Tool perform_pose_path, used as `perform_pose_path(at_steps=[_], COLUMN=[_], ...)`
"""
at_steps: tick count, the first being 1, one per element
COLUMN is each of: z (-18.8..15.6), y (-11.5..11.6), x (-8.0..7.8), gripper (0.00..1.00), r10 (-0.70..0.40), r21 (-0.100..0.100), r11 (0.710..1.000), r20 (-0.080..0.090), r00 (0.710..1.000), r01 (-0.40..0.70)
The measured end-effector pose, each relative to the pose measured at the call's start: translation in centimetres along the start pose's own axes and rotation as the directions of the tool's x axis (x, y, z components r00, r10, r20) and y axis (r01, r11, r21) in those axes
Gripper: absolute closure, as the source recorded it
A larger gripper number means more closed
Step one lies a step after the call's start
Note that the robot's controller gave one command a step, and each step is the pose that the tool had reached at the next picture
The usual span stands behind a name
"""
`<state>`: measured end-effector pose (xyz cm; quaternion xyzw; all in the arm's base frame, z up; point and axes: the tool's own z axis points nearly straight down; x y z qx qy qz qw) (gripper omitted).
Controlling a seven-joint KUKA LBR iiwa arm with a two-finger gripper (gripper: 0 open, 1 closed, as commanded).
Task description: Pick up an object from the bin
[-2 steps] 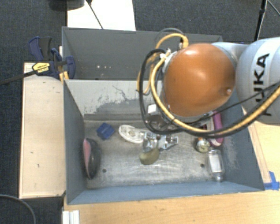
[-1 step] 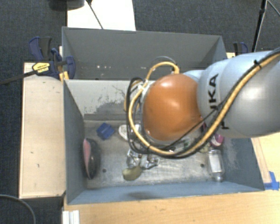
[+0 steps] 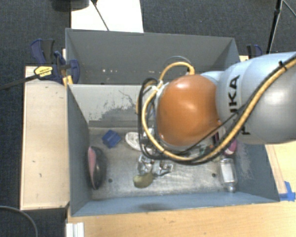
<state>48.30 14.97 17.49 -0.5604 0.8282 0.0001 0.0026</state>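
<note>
**Asker:** How is your arm set?

**Arm:** I reach in from the right, my thick grey link slanting down over the grey metal bin (image 3: 79, 147). My smooth orange dome cover (image 3: 187, 110) sits over the wrist, and yellow and black cables (image 3: 149, 113) loop round it. Below the dome, my end effector (image 3: 155, 169) hangs low over the middle of the scuffed bin floor, toward the near wall.

**Asker:** Is it spread or pressed together?

**Arm:** I cannot tell, because the dome and cables hide too much of it. I see nothing pinched in it.

**Asker:** What lies nearest to it?

**Arm:** A small olive-brown rounded lump (image 3: 144, 180), dull and soft-looking, lies on the floor just beside the tip, on its near-left side. Whether the two touch, I cannot tell.

**Asker:** And the rest?

**Arm:** A small blue block (image 3: 111, 138) lies farther back on the left, and a pale white rumpled thing (image 3: 132, 140) lies just right of it. A black oval thing with a pink face (image 3: 94, 166) leans at the left wall. A clear little bottle with a silvery sheen (image 3: 227, 174) lies on the right, well apart from the lump.
</note>
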Motion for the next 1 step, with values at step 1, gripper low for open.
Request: perform_pose_path(at_steps=[1], z=[-5.66], y=[0.00], x=[-0.80], gripper=[1.00], r10=[0.013], r21=[0.004], r11=[1.000], r20=[0.003], r00=[1.000], r01=[-0.013])
